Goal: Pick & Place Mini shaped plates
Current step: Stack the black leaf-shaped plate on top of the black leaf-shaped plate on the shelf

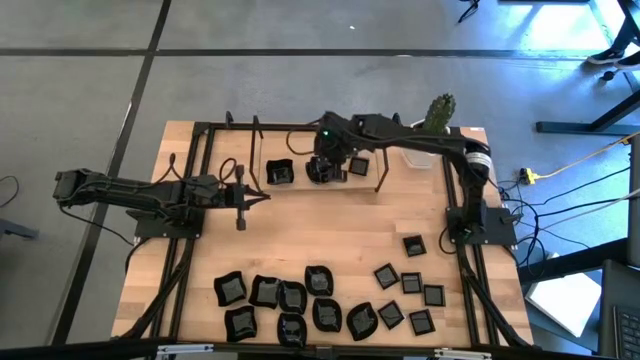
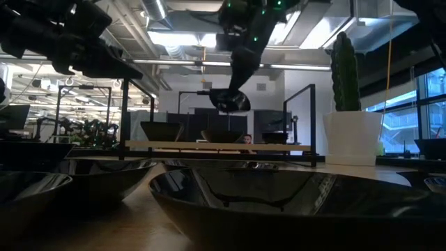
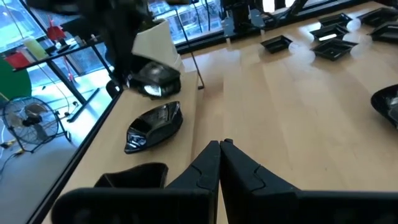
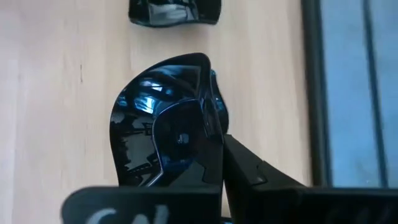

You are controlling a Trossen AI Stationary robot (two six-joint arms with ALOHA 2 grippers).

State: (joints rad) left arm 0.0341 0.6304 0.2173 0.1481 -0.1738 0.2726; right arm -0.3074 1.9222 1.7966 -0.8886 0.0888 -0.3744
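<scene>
Many mini shaped plates, glossy and black, lie along the table's near edge: rounded ones [image 1: 290,305] to the left, small squares [image 1: 410,285] to the right. Three more plates [image 1: 280,172] [image 1: 360,165] rest near the far edge. Over the middle one, my right gripper [image 1: 325,165] is shut on a leaf-like plate [image 4: 161,130] and holds it above the table [image 2: 230,101]. My left gripper [image 1: 240,200] waits at the left, shut and holding nothing [image 3: 221,155]. My right gripper pinches the leaf-like plate by one edge of its rim [image 4: 208,118] between its two fingers. The fingers slant down from above. The plate is lifted clear of the table and hangs tilted below the fingertips [image 2: 233,103].
A white pot with a green cactus [image 1: 437,115] stands at the far right corner. Black frame rails [image 1: 200,180] run along the table's sides and far edge, and thin posts [image 1: 383,175] stand near the far plates. The table's middle [image 1: 330,230] is bare wood.
</scene>
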